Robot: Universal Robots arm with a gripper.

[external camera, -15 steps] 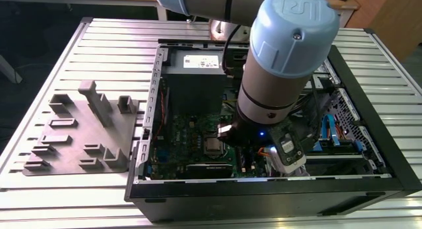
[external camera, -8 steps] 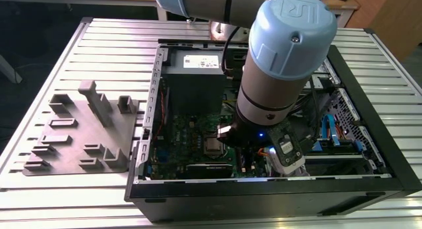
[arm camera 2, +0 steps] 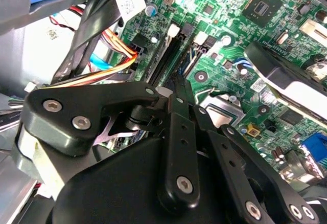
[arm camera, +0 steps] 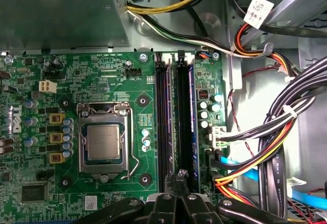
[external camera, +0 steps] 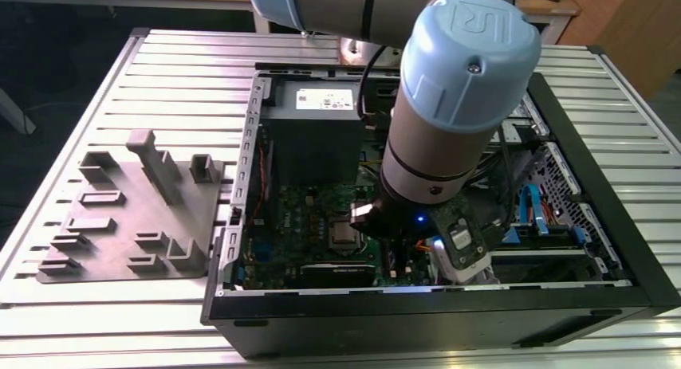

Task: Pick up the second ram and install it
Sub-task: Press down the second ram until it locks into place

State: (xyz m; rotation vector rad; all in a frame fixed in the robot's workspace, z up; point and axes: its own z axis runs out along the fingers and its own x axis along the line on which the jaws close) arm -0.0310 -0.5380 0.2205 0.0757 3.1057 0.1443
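Note:
My gripper (arm camera: pixel 176 182) hangs low over the green motherboard (arm camera: pixel 97 75) inside the open computer case (external camera: pixel 426 313). Its black fingers (arm camera 2: pixel 180 106) are drawn together over the two long black memory slots (arm camera: pixel 163 121). The second ram (arm camera: pixel 184 127) shows edge-on as a thin dark strip. It runs from the fingertips along the slot farther from the processor socket (arm camera: pixel 102 142). I cannot tell how deep it sits in that slot. In the exterior view the arm (external camera: pixel 458 106) reaches down into the middle of the case and covers the slots.
Bundles of coloured and black cables (arm camera: pixel 276 132) crowd the side of the slots away from the processor. The power supply (external camera: pixel 314 134) fills the far end of the case. A grey fixture with upright blocks (external camera: pixel 139 210) lies on the slatted table at the exterior view's left.

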